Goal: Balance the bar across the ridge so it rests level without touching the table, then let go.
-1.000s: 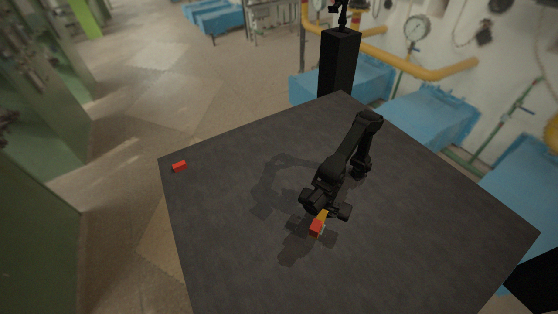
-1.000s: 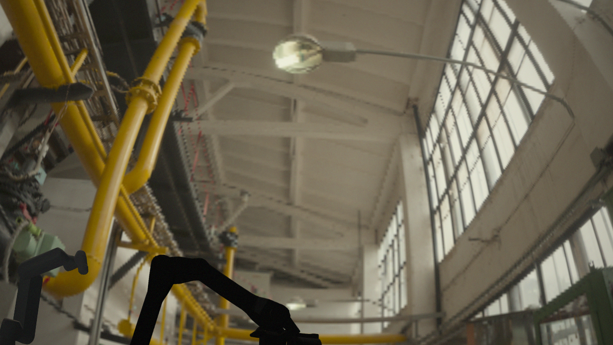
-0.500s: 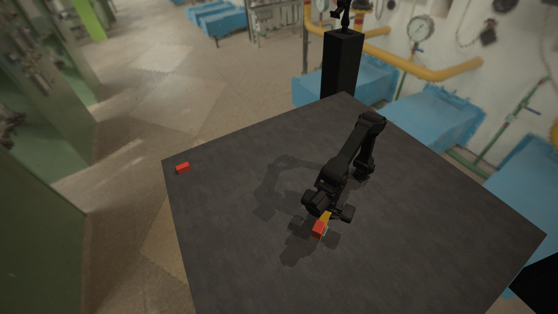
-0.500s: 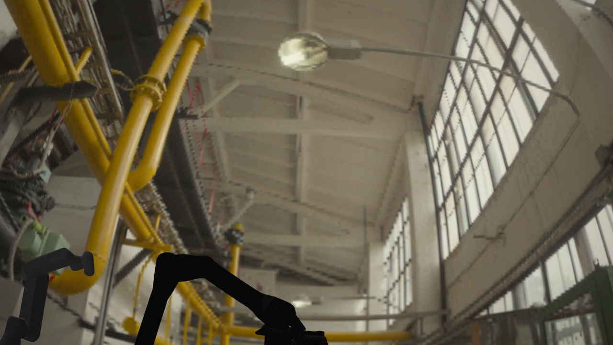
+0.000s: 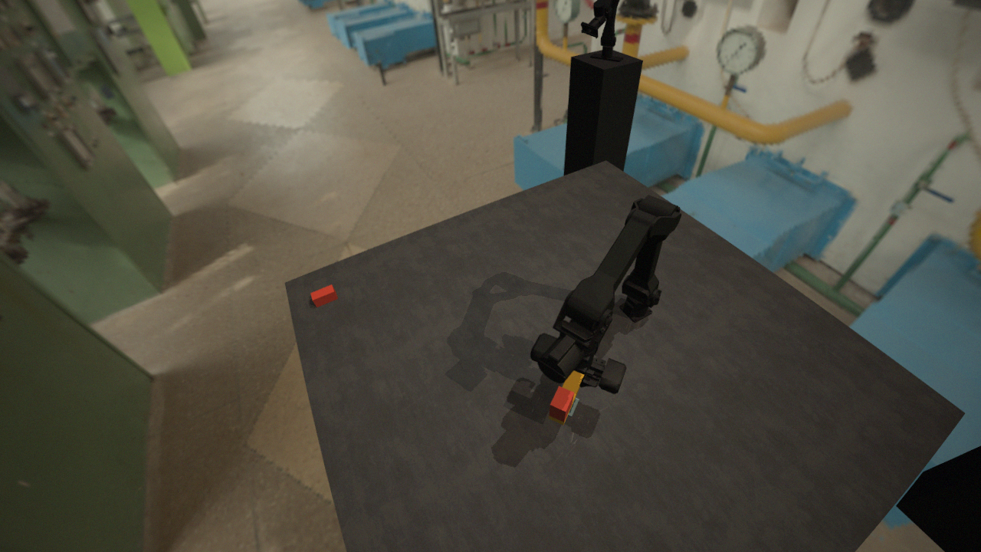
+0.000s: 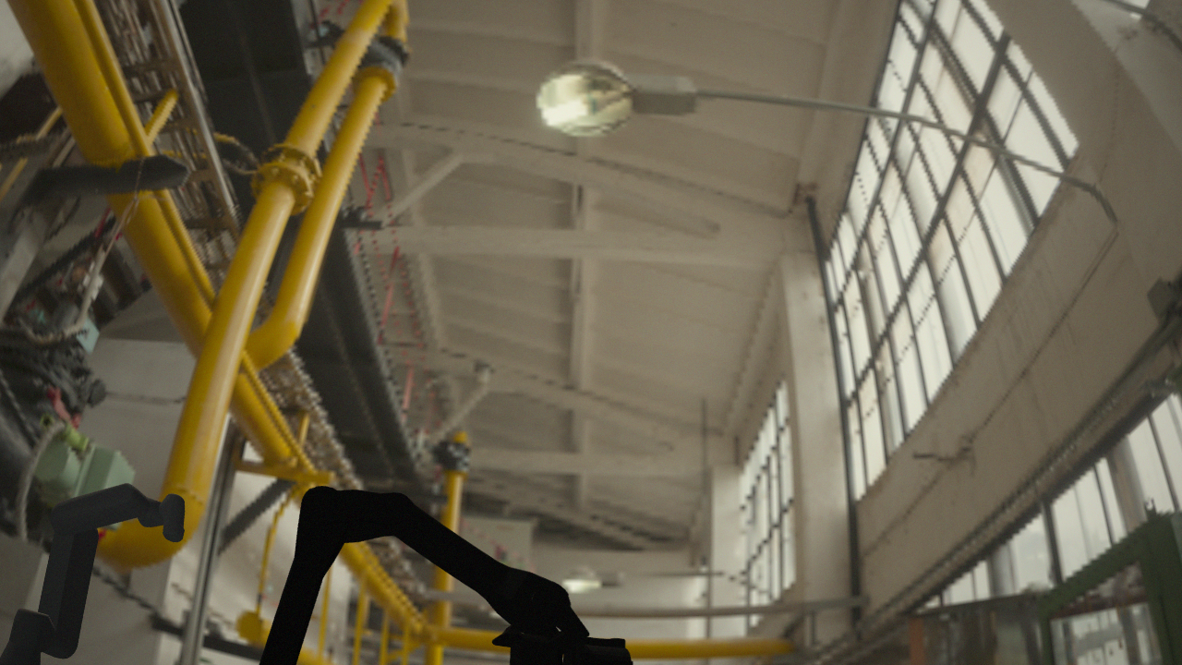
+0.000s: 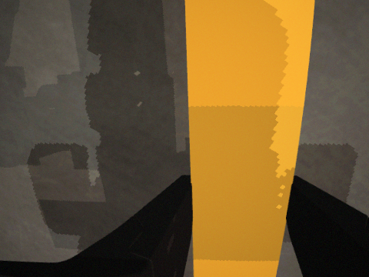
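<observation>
The orange-yellow bar (image 5: 573, 381) (image 7: 234, 77) runs lengthwise through the wrist view. My gripper (image 5: 580, 376) (image 7: 238, 187) is shut on the bar, one dark finger at each side. A red block (image 5: 562, 402) sits at the bar's end away from the arm. A small pale blue-green piece (image 5: 575, 407), perhaps the ridge, shows beside and under that end. The bar hides most of it, so I cannot tell whether they touch. The bar's height above the table, its tilt and its other end are not clear. In the exterior view only the dark arm shows, without the bar.
Another red block (image 5: 323, 295) lies near the left corner of the dark table (image 5: 424, 274). The arm (image 5: 612, 271) reaches over the table from its base behind the bar. Shadows of the arm fall around the bar. A second arm stands on a black pillar (image 5: 598, 113) beyond the table.
</observation>
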{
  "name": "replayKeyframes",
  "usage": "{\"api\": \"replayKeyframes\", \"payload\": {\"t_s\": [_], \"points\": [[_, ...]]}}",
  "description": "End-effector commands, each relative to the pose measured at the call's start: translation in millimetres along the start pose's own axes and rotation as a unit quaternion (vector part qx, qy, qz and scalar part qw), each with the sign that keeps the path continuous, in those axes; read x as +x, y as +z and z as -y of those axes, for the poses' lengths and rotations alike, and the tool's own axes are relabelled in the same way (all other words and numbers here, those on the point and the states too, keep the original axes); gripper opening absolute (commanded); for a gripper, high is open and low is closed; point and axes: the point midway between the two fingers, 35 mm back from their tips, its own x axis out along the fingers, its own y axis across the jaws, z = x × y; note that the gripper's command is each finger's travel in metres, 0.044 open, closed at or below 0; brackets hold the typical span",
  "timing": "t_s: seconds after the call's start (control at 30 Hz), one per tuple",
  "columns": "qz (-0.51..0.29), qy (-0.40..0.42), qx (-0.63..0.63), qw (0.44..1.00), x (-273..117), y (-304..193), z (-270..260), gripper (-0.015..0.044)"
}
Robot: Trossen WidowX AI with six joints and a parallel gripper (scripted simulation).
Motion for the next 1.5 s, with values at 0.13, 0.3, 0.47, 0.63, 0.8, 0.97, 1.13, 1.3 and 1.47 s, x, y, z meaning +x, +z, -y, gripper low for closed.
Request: {"api": "replayKeyframes", "payload": {"t_s": [0.13, 0.3, 0.47, 0.63, 0.8, 0.97, 1.13, 1.3, 1.47], "points": [[0.001, -0.001, 0.002, 1.000, 3.8, 0.8, 0.3, 0.0000], [0.001, -0.001, 0.002, 1.000, 4.2, 0.9, 0.3, 0.0000], [0.001, -0.001, 0.002, 1.000, 4.6, 1.0, 0.3, 0.0000], [0.001, -0.001, 0.002, 1.000, 2.9, 1.0, 0.3, 0.0000], [0.001, -0.001, 0.002, 1.000, 1.2, 1.1, 0.3, 0.0000], [0.001, -0.001, 0.002, 1.000, 1.2, 1.1, 0.3, 0.0000], [0.001, -0.001, 0.002, 1.000, 1.2, 1.1, 0.3, 0.0000], [0.001, -0.001, 0.002, 1.000, 1.2, 1.1, 0.3, 0.0000], [0.001, -0.001, 0.002, 1.000, 1.0, 1.1, 0.3, 0.0000]]}}
